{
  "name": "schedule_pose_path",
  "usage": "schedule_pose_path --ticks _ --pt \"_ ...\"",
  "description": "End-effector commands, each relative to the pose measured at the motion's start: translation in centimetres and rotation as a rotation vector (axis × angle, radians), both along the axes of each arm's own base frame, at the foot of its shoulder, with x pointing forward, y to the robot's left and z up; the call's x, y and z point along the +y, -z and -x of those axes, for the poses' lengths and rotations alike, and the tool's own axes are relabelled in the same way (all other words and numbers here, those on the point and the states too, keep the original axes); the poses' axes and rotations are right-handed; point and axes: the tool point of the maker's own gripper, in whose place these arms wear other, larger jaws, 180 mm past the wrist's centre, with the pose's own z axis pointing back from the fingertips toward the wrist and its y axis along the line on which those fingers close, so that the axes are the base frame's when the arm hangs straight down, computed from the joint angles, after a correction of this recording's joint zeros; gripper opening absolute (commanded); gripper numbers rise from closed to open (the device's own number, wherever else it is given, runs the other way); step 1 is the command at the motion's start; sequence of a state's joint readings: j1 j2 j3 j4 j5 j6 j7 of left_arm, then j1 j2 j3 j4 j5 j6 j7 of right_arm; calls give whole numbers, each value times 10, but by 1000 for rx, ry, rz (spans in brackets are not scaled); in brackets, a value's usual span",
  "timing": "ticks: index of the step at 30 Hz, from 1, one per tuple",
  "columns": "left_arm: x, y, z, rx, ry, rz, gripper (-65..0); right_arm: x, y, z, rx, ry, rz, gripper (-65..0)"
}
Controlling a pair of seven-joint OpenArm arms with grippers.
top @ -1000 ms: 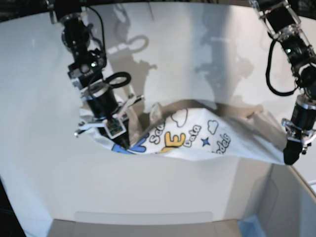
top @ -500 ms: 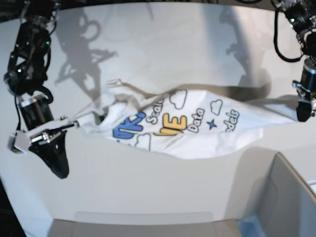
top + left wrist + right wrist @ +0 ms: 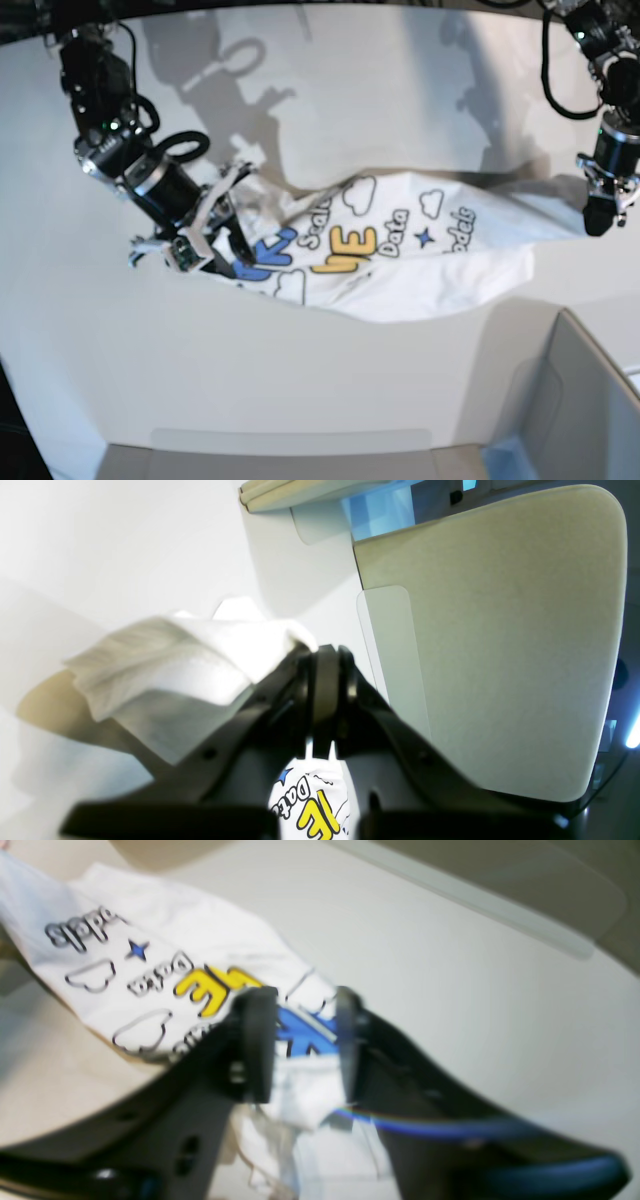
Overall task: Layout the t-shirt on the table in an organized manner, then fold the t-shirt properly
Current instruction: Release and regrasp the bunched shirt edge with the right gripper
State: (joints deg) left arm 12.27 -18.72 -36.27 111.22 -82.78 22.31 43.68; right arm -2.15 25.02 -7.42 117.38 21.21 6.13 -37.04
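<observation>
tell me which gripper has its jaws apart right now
The right gripper: its jaws stand apart over the t-shirt print. The left gripper is pinched shut on the shirt's edge.

Base overlooks table [image 3: 330,100]; both wrist views close on t-shirt [image 3: 150,955].

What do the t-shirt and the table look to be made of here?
T-shirt: soft white woven or knit cloth, matte, with a printed colour graphic; it sags, creases and bunches where the left end effector pinches it. Table: smooth, hard white surface, probably laminate or painted board, slightly glossy; it takes crisp shadows and shows no grain.
</observation>
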Motion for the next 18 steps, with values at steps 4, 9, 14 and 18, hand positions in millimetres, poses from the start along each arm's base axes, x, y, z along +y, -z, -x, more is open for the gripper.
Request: schedule_pose_path --ticks 4,9,14,18 --pt "-3 -9 -2 -18 21 20 -650 2 11 15 36 15 -46 -332" --pt "-5 -9 -3 -18 25 21 -650 3 32 33 119 77 -116 -339" --pt "-4 -9 -3 -20 24 19 -650 -1 49 39 180 143 -162 -339" --pt "-4 -10 -3 -20 25 18 -650 -14 91 35 274 194 -120 -339"
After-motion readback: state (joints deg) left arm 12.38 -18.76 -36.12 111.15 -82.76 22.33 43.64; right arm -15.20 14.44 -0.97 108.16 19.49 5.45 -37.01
